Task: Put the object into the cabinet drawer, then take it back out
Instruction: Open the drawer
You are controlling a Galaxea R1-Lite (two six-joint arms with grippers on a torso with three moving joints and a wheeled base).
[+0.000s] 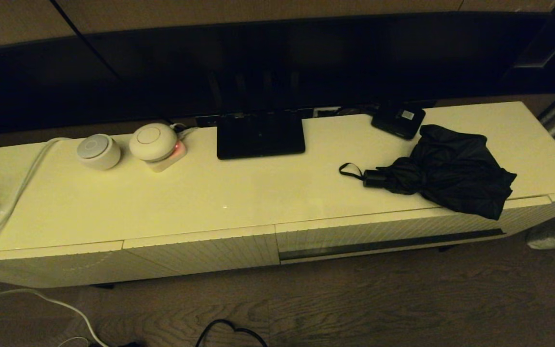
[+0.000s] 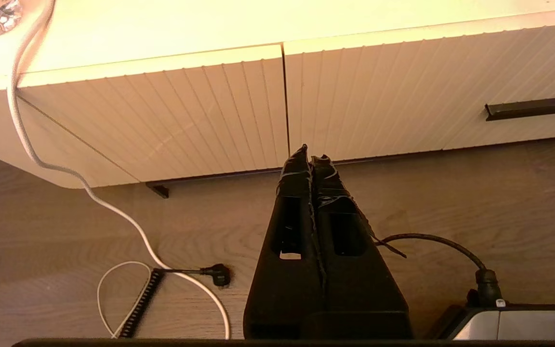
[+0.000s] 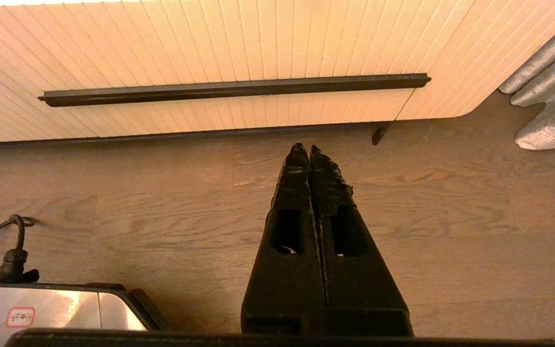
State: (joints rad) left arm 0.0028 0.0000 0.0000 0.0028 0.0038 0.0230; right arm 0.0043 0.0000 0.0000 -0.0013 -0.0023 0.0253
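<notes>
Dim warm light, faint sheen on the cabinet top (image 1: 200, 193), screen (image 1: 277, 62) nearly black, perhaps underexposed, wrist views brighter

A: Where are the arms?
B: Both hang low, pointing forward and partly down. The left gripper (image 2: 310, 156) has its fingers pressed together.
A: The right gripper (image 3: 305, 148)?
B: Likewise, holding nothing.

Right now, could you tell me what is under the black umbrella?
The umbrella lies on the cream cabinet top, its fabric overhanging the closed drawer. Whatever sits beneath the fabric is covered.
</notes>
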